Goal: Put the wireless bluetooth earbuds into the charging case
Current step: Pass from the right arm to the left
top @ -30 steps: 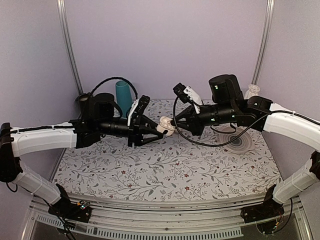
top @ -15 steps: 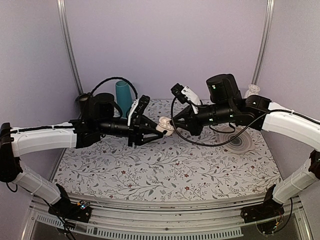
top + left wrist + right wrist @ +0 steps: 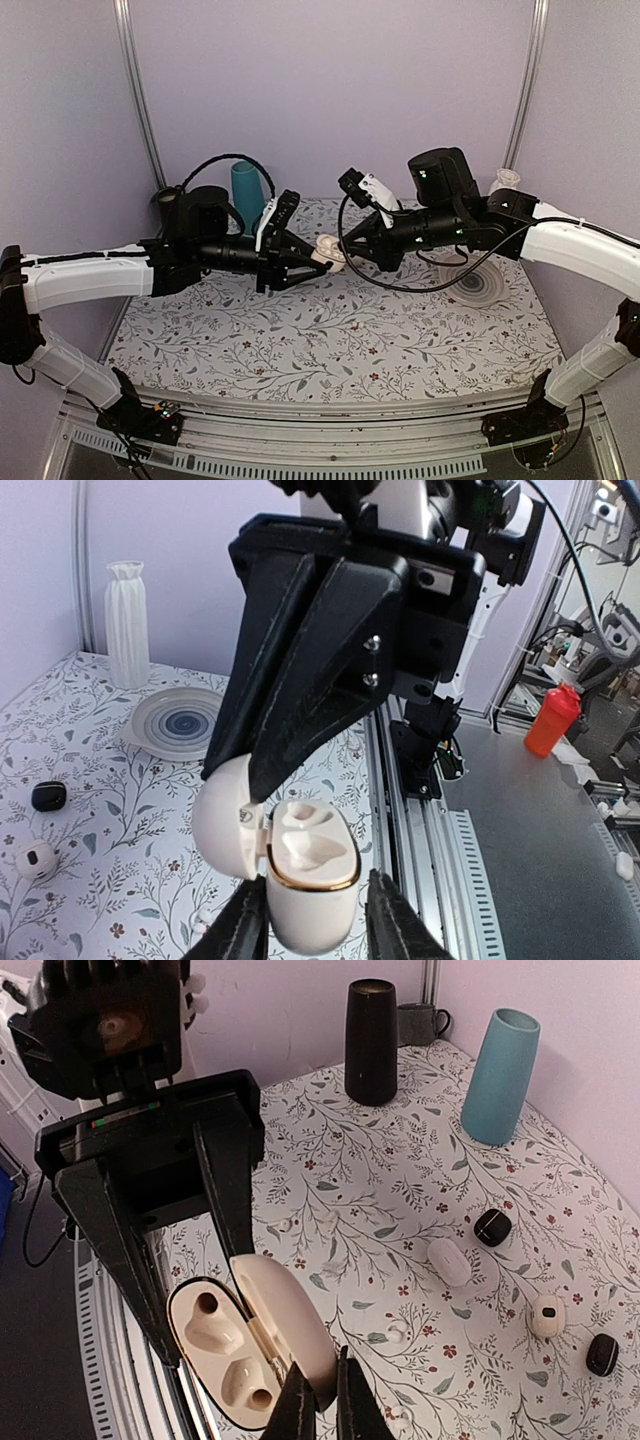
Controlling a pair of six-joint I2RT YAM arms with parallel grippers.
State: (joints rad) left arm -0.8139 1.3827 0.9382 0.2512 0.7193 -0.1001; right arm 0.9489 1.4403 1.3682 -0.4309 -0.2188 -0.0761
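Two grippers meet at glossy white pebble-shaped charging case (image 3: 305,870), held aloft just right of teal cylindrical cup (image 3: 247,195). Left gripper (image 3: 320,920) clamps case body. Right gripper (image 3: 320,1400) clenched, empty, tips against open lid. Wells look empty. Risk: sideways push levers case out of grip, or lid drops closed once tips leave.

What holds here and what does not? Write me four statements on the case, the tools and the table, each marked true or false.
1. The charging case has its lid open. True.
2. The case lies on the table. False: the left tool holds it in the air.
3. The right tool is spread wide. False: it is shut, its tips at the lid.
4. A teal vase stands on the table. True.
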